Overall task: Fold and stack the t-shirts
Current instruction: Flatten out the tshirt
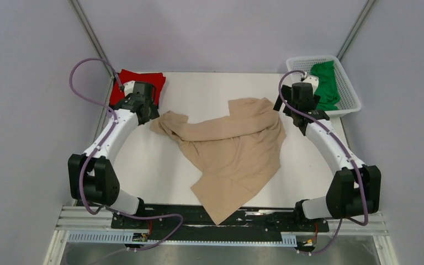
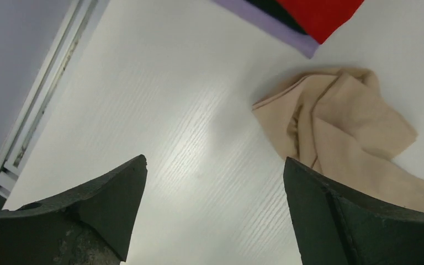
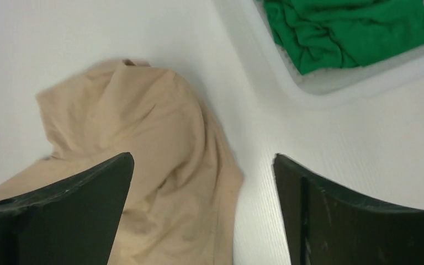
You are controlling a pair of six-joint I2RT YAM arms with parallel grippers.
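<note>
You will find a white lattice basket (image 1: 349, 91) at the far right corner of the white worktop (image 1: 210, 88); its plastic rim looks pale and rounded in the right wrist view. The worktop's surface is plain and smooth. A metal rail (image 1: 83, 223) runs along its near edge, and two slim metal posts (image 1: 90, 33) rise against the grey walls (image 1: 215, 27) behind the far corners.
</note>
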